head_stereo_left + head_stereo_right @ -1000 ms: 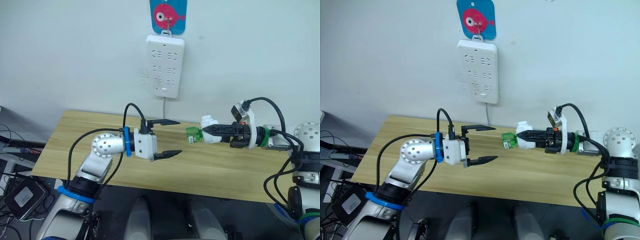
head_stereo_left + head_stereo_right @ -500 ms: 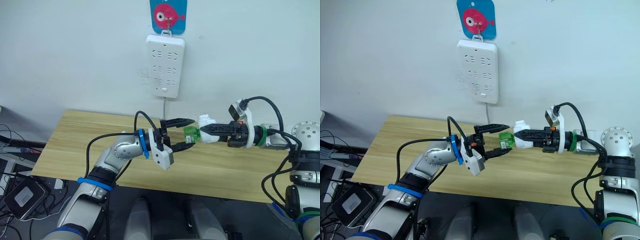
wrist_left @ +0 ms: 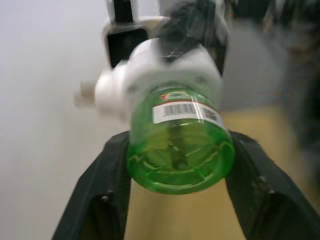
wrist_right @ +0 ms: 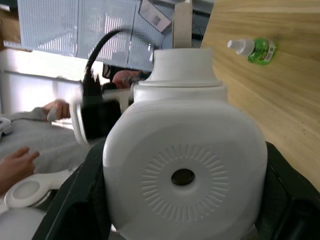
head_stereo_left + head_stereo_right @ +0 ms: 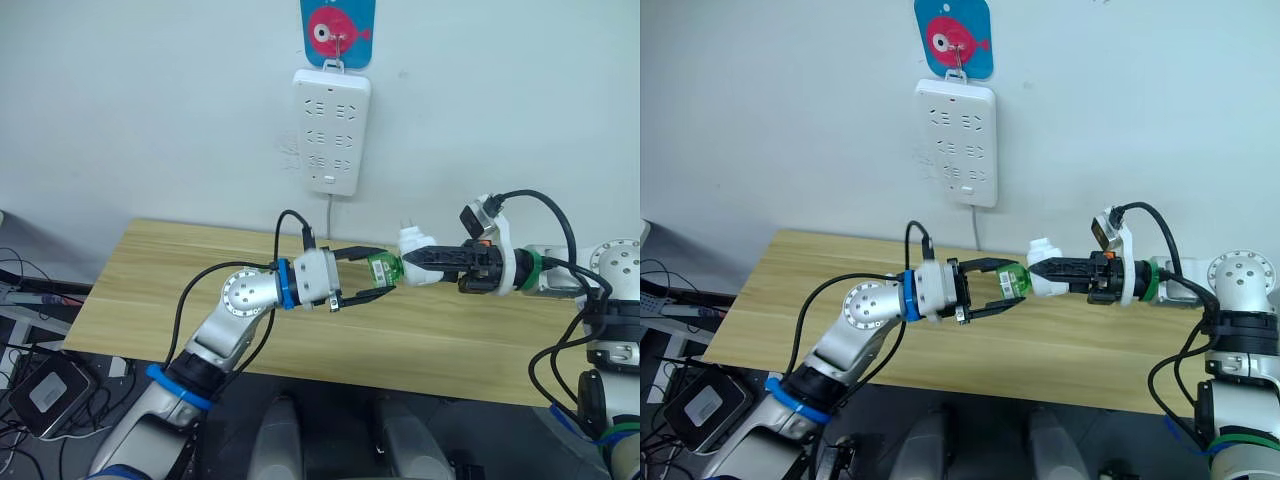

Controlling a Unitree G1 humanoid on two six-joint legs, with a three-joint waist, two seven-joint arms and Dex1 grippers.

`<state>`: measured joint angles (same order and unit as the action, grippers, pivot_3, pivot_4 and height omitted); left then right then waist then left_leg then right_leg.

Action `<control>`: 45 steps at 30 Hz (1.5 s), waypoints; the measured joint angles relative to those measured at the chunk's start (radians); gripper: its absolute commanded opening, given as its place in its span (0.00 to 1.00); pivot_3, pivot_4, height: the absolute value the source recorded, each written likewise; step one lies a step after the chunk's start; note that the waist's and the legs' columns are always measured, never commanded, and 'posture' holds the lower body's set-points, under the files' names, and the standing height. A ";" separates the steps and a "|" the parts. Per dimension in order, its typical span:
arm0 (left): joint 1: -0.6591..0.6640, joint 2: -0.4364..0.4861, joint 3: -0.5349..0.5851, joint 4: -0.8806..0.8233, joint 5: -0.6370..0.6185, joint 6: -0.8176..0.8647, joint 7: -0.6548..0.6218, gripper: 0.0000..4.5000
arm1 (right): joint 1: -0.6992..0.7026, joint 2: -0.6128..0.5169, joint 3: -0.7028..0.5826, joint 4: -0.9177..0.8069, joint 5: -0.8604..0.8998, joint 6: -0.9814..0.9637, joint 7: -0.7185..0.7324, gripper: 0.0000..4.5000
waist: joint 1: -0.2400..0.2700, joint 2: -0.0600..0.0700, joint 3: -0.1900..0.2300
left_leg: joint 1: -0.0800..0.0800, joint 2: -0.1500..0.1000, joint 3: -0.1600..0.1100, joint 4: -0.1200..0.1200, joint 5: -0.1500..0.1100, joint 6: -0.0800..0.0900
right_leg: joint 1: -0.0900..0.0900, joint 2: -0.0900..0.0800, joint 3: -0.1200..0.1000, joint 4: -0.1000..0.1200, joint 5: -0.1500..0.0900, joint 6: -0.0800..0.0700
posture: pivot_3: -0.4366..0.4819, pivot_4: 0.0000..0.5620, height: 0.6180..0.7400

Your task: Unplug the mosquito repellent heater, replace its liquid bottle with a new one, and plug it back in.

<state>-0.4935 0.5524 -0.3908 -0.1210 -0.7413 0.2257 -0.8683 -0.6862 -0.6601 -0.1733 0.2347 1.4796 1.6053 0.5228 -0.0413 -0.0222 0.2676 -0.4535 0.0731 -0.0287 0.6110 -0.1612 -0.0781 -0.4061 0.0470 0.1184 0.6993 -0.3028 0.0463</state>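
Note:
My right gripper [image 5: 418, 259] is shut on the white mosquito repellent heater [image 5: 414, 243] and holds it level above the table, prongs up. Its round dimpled vent shows in the right wrist view [image 4: 183, 176]. The green liquid bottle [image 5: 384, 268] sticks out of the heater towards my left arm. My left gripper [image 5: 382, 271] is shut on that bottle, one black finger [image 3: 108, 176] against each side, and the bottle's base [image 3: 181, 167] faces the left wrist camera. Another green bottle with a white cap [image 4: 252, 49] stands on the tabletop.
A long white power strip [image 5: 331, 130] hangs on the wall under a blue hook with a pink fish [image 5: 336, 30], its cord dropping behind the wooden table [image 5: 150, 290]. A person's hand [image 4: 20, 160] shows beyond the table edge.
My left gripper has swung right from the middle of the table to the bottle, and its fingers have narrowed onto it. The right gripper has barely moved with the heater.

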 measured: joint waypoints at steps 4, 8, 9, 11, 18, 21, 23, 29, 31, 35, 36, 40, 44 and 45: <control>-0.075 0.020 0.105 0.076 -0.592 0.608 0.139 0.50 | 0.002 0.000 0.016 -0.025 0.006 -0.008 0.025 0.67 | -0.006 0.000 0.000 | 0.000 0.000 -0.001 0.002 0.000 0.001 | 0.000 0.000 -0.001 0.000 0.000 0.001 | 0.48 0.47 1.00; -0.079 -0.017 0.171 0.214 -0.854 0.867 0.266 0.50 | 0.003 0.007 0.039 -0.035 0.006 -0.006 0.023 0.67 | -0.014 0.000 0.000 | 0.000 0.000 0.000 0.002 0.000 0.001 | 0.000 0.000 -0.001 0.000 0.000 0.001 | 0.47 0.47 1.00; -0.076 -0.029 0.189 0.223 -0.875 0.898 0.292 0.50 | 0.004 0.008 0.039 -0.035 0.007 -0.005 0.022 0.67 | -0.014 0.000 0.000 | 0.000 0.000 -0.001 0.002 0.000 0.001 | 0.000 0.000 -0.001 0.000 0.000 0.000 | 0.47 0.47 1.00; -0.074 -0.044 0.210 0.234 -0.904 0.927 0.329 0.50 | 0.004 0.007 0.039 -0.035 0.009 -0.006 0.021 0.67 | -0.012 0.000 0.000 | 0.000 0.000 -0.001 0.002 0.000 0.001 | 0.000 0.000 -0.001 0.000 0.000 0.000 | 0.47 0.47 1.00; -0.060 -0.109 0.282 0.236 -0.931 0.978 0.420 0.50 | 0.008 0.003 0.021 -0.035 0.027 -0.008 0.002 0.67 | -0.009 0.000 0.000 | 0.000 0.000 0.000 0.002 0.000 0.000 | 0.000 0.000 0.000 0.000 0.000 0.000 | 0.46 0.47 1.00; -0.057 -0.125 0.301 0.231 -0.911 0.984 0.424 0.50 | 0.008 0.003 0.016 -0.035 0.028 -0.009 -0.004 0.67 | -0.008 0.000 0.000 | 0.000 0.000 0.001 0.002 0.000 0.000 | 0.000 0.000 0.001 -0.001 0.000 0.000 | 0.46 0.47 1.00; -0.056 -0.134 0.311 0.230 -0.901 0.989 0.424 0.50 | 0.008 0.003 0.014 -0.035 0.028 -0.009 -0.006 0.67 | -0.007 0.000 0.000 | 0.000 0.000 0.001 0.002 0.000 0.000 | 0.000 0.000 0.001 -0.001 0.000 0.000 | 0.46 0.47 1.00; -0.050 -0.145 0.331 0.218 -0.888 1.004 0.425 0.50 | 0.008 0.004 0.012 -0.035 0.033 -0.007 -0.009 0.67 | -0.007 0.000 0.000 | 0.000 0.000 0.001 0.002 0.000 0.000 | 0.000 0.000 0.002 -0.001 0.000 0.000 | 0.46 0.47 1.00; -0.045 -0.140 0.338 0.206 -0.888 1.013 0.426 0.50 | 0.005 0.004 0.017 -0.033 0.033 -0.003 -0.003 0.67 | -0.007 0.000 0.000 | 0.000 0.000 0.002 0.002 0.000 0.000 | 0.000 0.000 0.002 -0.001 0.000 0.000 | 0.46 0.47 1.00; -0.026 -0.135 0.349 0.188 -0.889 1.031 0.425 0.50 | 0.003 0.005 0.034 -0.032 0.032 0.001 0.007 0.67 | -0.007 0.000 0.000 | 0.000 -0.001 0.002 0.002 0.000 0.000 | 0.000 0.000 0.002 -0.002 0.000 0.000 | 0.47 0.47 1.00; -0.025 -0.135 0.350 0.187 -0.889 1.033 0.425 0.50 | 0.003 0.005 0.035 -0.032 0.032 0.001 0.007 0.67 | -0.006 0.000 0.000 | 0.000 -0.001 0.002 0.002 0.000 0.000 | 0.000 0.000 0.002 -0.002 0.000 0.000 | 0.47 0.47 1.00; -0.023 -0.139 0.357 0.183 -0.880 1.033 0.425 0.50 | 0.003 0.006 0.035 -0.032 0.033 0.001 0.007 0.67 | -0.006 0.000 0.000 | 0.000 -0.001 0.002 0.002 0.000 0.000 | 0.000 0.000 0.002 -0.002 0.000 0.000 | 0.47 0.48 1.00; -0.023 -0.148 0.385 0.183 -0.866 1.023 0.425 0.77 | 0.006 0.005 0.035 -0.032 0.032 0.001 0.000 0.67 | -0.006 0.000 0.000 | 0.000 -0.001 0.002 0.001 0.000 0.000 | 0.000 0.000 0.002 -0.002 0.000 0.000 | 0.47 0.48 1.00; -0.023 -0.147 0.406 0.183 -0.865 1.014 0.423 0.84 | 0.009 0.003 0.035 -0.032 0.031 0.001 -0.002 0.67 | -0.006 0.000 0.000 | 0.000 -0.001 0.002 0.001 0.000 0.000 | 0.000 0.000 0.002 -0.002 0.000 0.000 | 0.47 0.48 1.00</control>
<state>-0.5168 0.4052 0.0156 0.0623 -1.6066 1.2398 -0.4451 -0.6777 -0.6569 -0.1383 0.2031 1.5106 1.6061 0.5208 -0.0475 -0.0225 0.2680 -0.4537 0.0726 -0.0266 0.6122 -0.1608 -0.0777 -0.4061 0.0471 0.1204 0.6975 -0.3031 0.0468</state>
